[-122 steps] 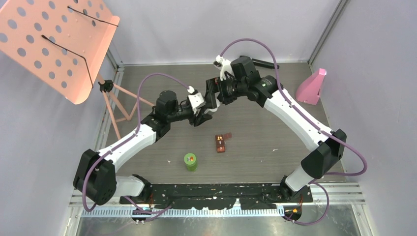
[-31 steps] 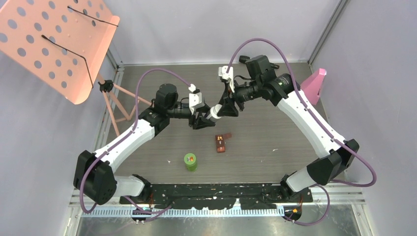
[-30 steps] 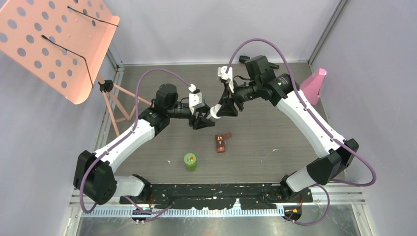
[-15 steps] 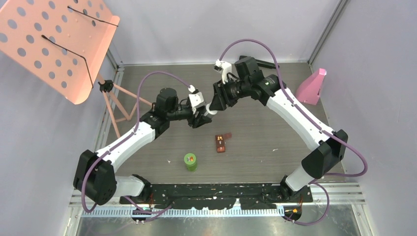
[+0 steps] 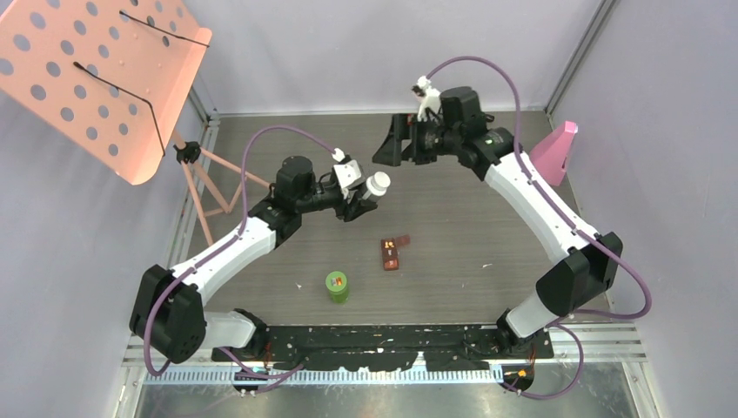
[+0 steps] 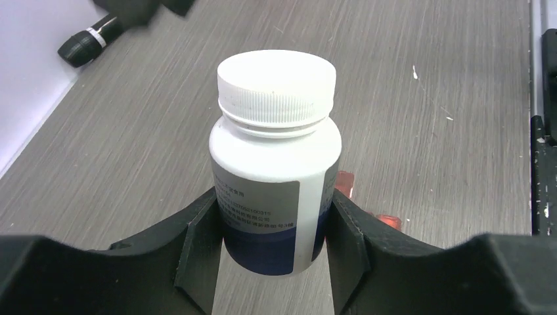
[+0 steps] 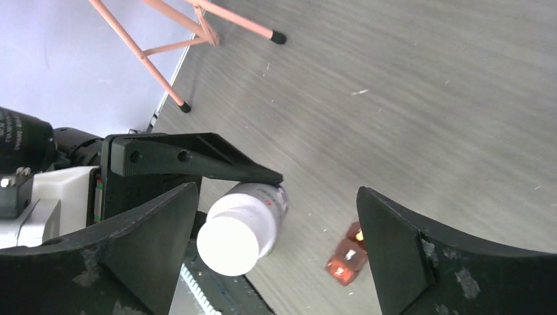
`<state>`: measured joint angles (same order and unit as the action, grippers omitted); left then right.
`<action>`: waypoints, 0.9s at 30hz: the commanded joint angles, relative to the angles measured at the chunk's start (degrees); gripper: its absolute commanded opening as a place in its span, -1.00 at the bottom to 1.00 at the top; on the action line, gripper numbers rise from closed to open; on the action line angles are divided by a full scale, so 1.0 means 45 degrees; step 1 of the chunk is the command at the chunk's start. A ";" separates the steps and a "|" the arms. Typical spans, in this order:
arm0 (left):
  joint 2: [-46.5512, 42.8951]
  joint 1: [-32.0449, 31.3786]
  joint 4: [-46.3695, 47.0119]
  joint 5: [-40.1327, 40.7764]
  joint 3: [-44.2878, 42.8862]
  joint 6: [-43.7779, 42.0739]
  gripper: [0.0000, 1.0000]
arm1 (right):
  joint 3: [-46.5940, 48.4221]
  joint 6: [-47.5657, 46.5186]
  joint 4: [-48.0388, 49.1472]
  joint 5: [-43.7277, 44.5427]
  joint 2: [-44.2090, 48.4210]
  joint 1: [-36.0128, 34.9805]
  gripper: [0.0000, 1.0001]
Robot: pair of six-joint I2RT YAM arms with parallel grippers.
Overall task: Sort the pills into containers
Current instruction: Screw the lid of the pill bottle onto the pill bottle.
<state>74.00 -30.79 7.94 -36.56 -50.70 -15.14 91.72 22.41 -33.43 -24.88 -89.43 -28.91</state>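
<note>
Grey wood-grain table (image 5: pixel 487 218), walled cell. Item one: white bottle (image 6: pixel 276 164), cap on, clamped round its lower body by my left gripper (image 5: pixel 358 202), lifted with the cap presented to the right arm, I judge for unscrewing. Item two: right gripper (image 5: pixel 393 146), jaws wide, empty, apart from the cap. Items three, four: green-lidded bottle (image 5: pixel 337 286) and brown case (image 5: pixel 391 253), parked on the table nearer me.

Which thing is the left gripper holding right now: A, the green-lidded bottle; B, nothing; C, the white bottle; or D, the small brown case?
C: the left gripper has its fingers pressed against both sides of the white bottle.
</note>
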 commanded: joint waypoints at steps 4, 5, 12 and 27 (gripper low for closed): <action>-0.0189 0.0023 0.0737 -0.2042 -0.0340 0.0493 -1.00 | -0.0142 -0.4928 0.0804 -0.5779 0.1594 0.0607 0.97; -0.0171 0.0039 0.0625 -0.2378 -0.0453 0.0558 -1.00 | -0.0450 -0.6213 0.0485 -0.6277 0.1758 0.0605 0.97; 0.0192 0.0104 -0.0386 -0.5035 -0.1416 0.1078 -1.00 | -0.1171 -0.9688 -0.0998 -0.7410 0.2188 0.0512 0.97; 0.0539 0.0122 -0.1032 -0.4960 -0.2468 0.1277 -1.00 | 0.0170 -0.8943 -0.1714 -0.5518 0.1110 0.0014 -0.07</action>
<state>77.03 -30.02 3.22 -60.18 -59.02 -8.91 89.32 -20.88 -43.44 -53.17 -83.42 -28.03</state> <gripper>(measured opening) 0.532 0.571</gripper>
